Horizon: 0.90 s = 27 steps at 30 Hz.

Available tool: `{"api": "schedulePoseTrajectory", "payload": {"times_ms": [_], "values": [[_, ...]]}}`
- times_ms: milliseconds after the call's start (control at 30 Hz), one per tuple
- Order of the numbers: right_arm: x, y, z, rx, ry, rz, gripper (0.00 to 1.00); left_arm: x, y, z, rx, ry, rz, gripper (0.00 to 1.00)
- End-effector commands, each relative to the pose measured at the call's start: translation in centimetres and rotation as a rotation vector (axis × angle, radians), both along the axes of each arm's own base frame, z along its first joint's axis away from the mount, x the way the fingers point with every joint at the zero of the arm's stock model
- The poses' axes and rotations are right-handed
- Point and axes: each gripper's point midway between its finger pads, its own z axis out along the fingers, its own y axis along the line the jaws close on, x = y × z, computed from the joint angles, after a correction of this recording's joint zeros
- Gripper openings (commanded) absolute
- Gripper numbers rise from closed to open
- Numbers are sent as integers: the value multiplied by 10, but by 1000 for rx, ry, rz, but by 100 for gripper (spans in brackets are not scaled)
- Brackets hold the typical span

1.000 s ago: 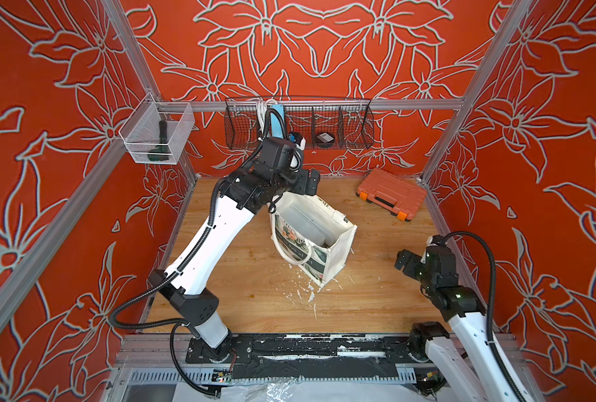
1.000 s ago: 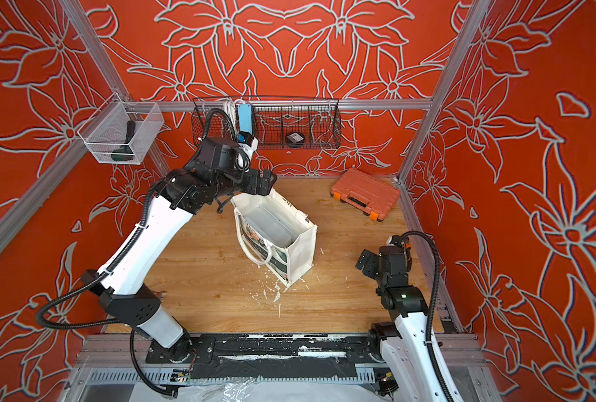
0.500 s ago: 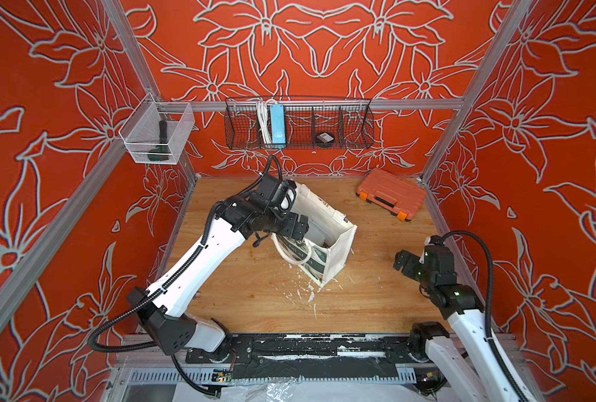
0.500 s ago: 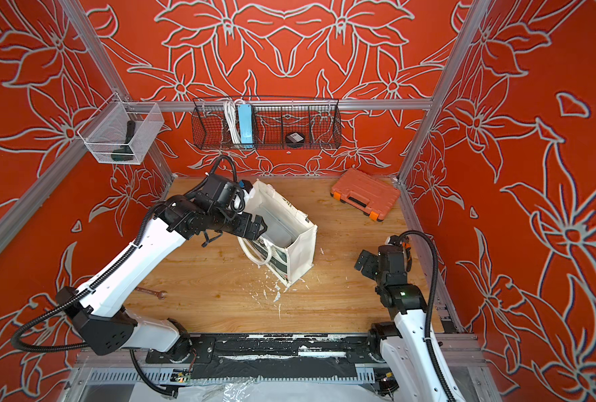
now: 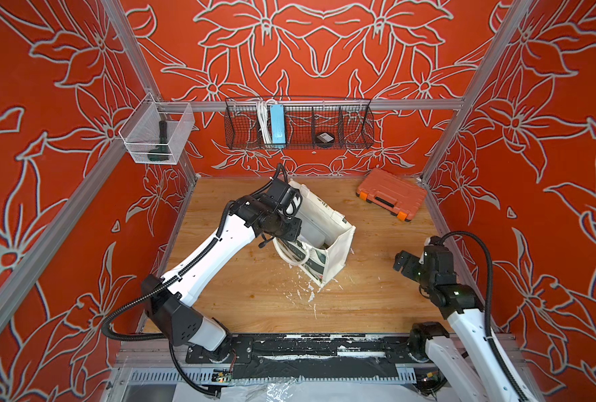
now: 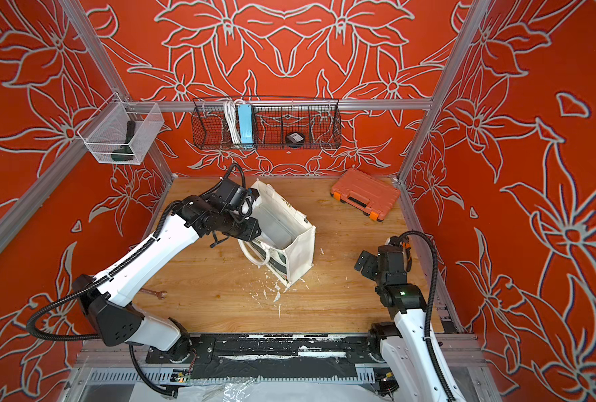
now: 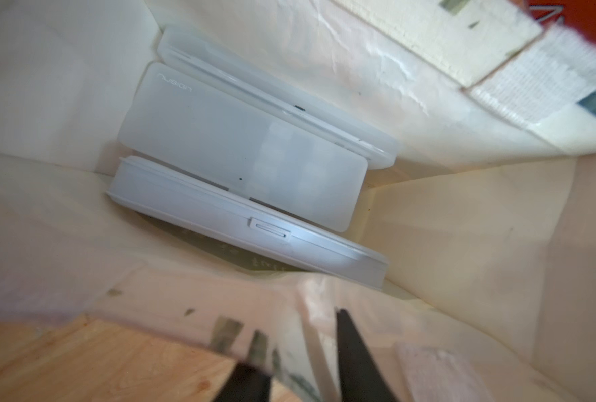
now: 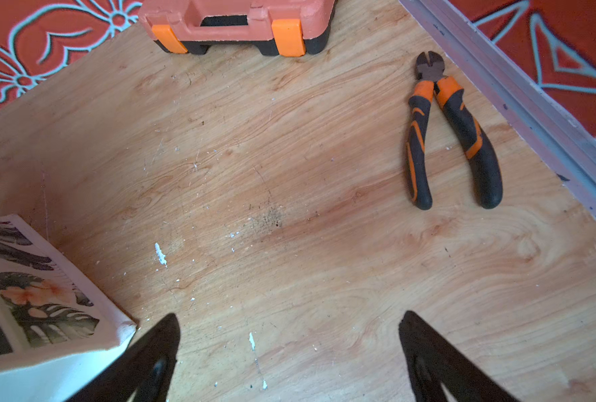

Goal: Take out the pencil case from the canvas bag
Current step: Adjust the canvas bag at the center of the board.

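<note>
I see canvas bag (image 5: 336, 254) standing at frame centre on counter (image 5: 387, 296), mouth open. Translucent pencil case (image 7: 241, 149) lies at bag bottom in left wrist view. My left end effector (image 7: 300, 351) clamped on bag rim, cloth between fingers. My right end effector (image 8: 288, 327) spread apart, holding nothing, frame right, near bag corner. Orange toolbox (image 5: 390, 195) upper right.

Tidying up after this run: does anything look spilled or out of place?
White flakes are scattered over the wooden table beside the canvas bag, like spilled debris. Pliers lie loose near the side rail.
</note>
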Motion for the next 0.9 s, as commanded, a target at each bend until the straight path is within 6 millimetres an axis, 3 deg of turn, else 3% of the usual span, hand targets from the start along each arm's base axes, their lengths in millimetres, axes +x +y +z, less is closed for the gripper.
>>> {"api": "schedulePoseTrajectory", "payload": {"times_ms": [0, 200, 467, 600, 667, 733, 800, 867], "values": [[-5, 1, -7, 9, 28, 3, 98, 4, 21, -1, 83, -13, 37, 3], [-5, 2, -7, 11, 28, 4, 98, 26, 53, 20, 81, -70, 82, 0], [-5, 2, -8, 15, 28, 6, 98, 76, 74, 45, 139, -150, 80, 1], [-5, 3, -8, 15, 28, 8, 98, 99, 87, 50, 133, -131, 143, 34], [-5, 3, -8, 17, 26, 11, 98, 102, 91, 49, 123, -97, 166, 61], [-5, 4, -8, 18, 25, 14, 98, 100, 92, 46, 118, -63, 178, 82], [-4, 4, -8, 19, 27, 15, 98, 94, 92, 44, 109, -37, 185, 93], [-4, 4, -9, 18, 31, 15, 98, 87, 93, 45, 102, -21, 200, 98]]}}
